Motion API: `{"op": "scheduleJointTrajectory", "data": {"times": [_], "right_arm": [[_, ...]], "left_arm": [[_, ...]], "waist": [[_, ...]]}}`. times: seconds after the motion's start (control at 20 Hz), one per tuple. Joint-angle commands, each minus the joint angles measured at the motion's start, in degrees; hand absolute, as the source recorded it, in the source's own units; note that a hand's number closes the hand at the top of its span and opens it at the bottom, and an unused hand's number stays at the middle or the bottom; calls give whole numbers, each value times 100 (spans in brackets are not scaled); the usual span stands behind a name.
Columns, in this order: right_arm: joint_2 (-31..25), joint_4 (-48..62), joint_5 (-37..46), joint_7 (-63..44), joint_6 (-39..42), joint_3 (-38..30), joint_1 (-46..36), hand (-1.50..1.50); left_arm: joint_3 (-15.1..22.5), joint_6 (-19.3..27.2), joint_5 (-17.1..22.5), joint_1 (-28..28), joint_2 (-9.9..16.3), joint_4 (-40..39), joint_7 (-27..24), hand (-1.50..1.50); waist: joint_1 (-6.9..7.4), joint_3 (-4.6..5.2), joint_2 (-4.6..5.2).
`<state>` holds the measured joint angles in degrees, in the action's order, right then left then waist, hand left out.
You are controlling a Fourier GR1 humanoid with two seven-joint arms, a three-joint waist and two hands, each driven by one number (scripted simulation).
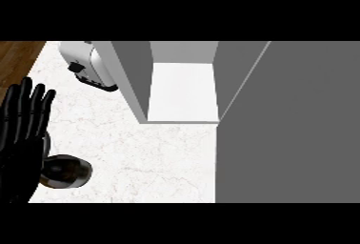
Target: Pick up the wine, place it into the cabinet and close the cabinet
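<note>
The cabinet (pixel 183 90) dominates the view: it stands on the counter (pixel 141 152) with its white inside showing, and its grey door (pixel 288 124) hangs open, filling the whole right side. Nothing sits on the white floor of the cabinet. To its left, at the back of the counter, stands a white toaster (pixel 90 64).

The wine (pixel 65 171) is at the lower left of the counter, well apart from the cabinet and down-left of its opening. It appears as a dark, glossy round shape seen from above, so I judge it stands upright with its long axis pointing toward the viewer. The task is not yet begun: the bottle is on the counter, not in the cabinet.

The left hand (pixel 25 138) is the only hand showing and is plainly the nearer one. It comes up the left edge, fingers straight and spread, pointing away toward the back of the counter, palm flat; it is released and grasps nothing. The wine lies just beside its palm, to the right and low; whether they touch cannot be told. The right hand shows nowhere.

The coming move, as I judge it, turns on that sideways offset: the hand must swing right and curl round the bottle.
</note>
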<state>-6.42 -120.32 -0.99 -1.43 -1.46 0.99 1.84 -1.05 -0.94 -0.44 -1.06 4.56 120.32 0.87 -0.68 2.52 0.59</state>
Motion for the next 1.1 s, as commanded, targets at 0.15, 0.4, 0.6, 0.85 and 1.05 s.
{"op": "scheduleJointTrajectory", "data": {"times": [0.15,0.4,0.6,0.85,1.05], "right_arm": [[0,-375,139,202,104,167,486,-150],[-160,-706,-623,-392,764,661,503,-150],[-159,-1243,-782,-881,741,814,677,-150],[-303,-1913,-1150,-1293,804,565,858,-150],[-277,-2172,-1206,-1789,618,613,674,-150]], "left_arm": [[-283,-1680,1546,-361,761,76,-764,-150],[522,-2672,3047,-1396,671,223,-316,-150],[-95,-2892,4235,-1943,1300,1057,192,-150],[-483,-2962,5007,-2820,1581,2011,560,-150],[-362,-2615,5098,-2813,1589,2433,833,-150]], "waist": [[57,-238,-82],[167,-235,-104],[142,-248,-83],[124,-253,-82],[115,-255,-80]]}}
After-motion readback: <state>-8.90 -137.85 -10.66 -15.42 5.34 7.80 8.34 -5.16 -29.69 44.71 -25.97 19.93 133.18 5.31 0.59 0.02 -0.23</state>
